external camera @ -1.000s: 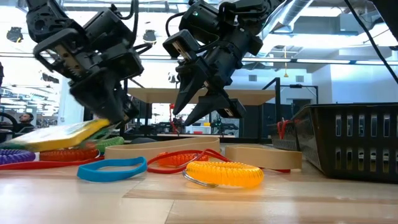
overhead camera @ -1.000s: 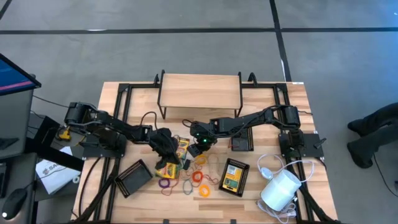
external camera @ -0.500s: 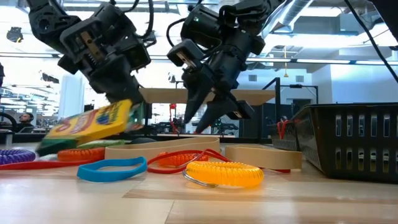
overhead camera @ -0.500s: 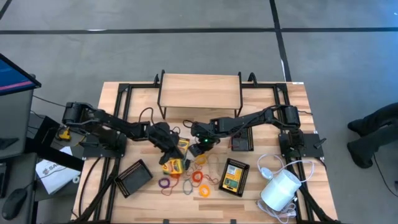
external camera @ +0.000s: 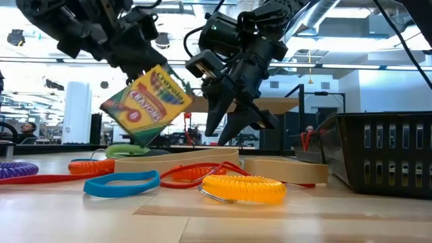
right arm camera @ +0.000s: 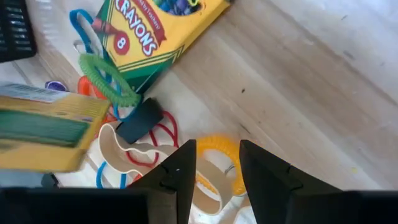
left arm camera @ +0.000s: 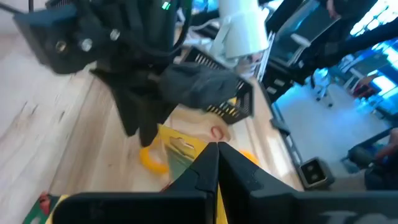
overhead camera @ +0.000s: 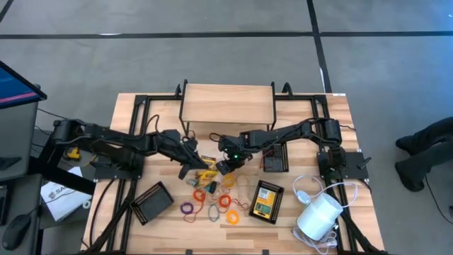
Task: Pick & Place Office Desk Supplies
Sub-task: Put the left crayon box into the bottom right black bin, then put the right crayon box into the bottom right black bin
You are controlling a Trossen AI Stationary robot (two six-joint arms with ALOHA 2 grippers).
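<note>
My left gripper (external camera: 145, 64) is shut on a yellow-and-green crayon box (external camera: 146, 103) and holds it in the air left of the table's middle (overhead camera: 205, 173). My right gripper (right arm camera: 214, 167) stands open just to its right (overhead camera: 225, 167), fingers slanting down over a yellow coiled loop (right arm camera: 219, 163), with nothing between them. A second crayon box (right arm camera: 161, 31) lies flat on the table beside a green coiled loop (right arm camera: 109, 81). Several coloured loops (overhead camera: 212, 202) lie on the wood toward the near edge. My left gripper pinches the crayon box by its upper edge (external camera: 154, 73) between its two fingers. The fingers come from the table's left, slanting a little downward. The box hangs tilted below them, printed face toward the near edge, lifted clear of the table and the loops.
A black mesh tray (overhead camera: 152, 200) lies near left; another (overhead camera: 266, 201) holds a yellow box at near right. A white cylinder with cord (overhead camera: 318, 216) sits at the right corner. A wooden shelf (overhead camera: 226, 105) stands at the far edge.
My left gripper has risen and drawn toward the table's far side, tipping from steeply downward toward level. The crayon box in it has come off the table, from lying low and flat to hanging tilted well above the loops. My right gripper has stayed where it was.
</note>
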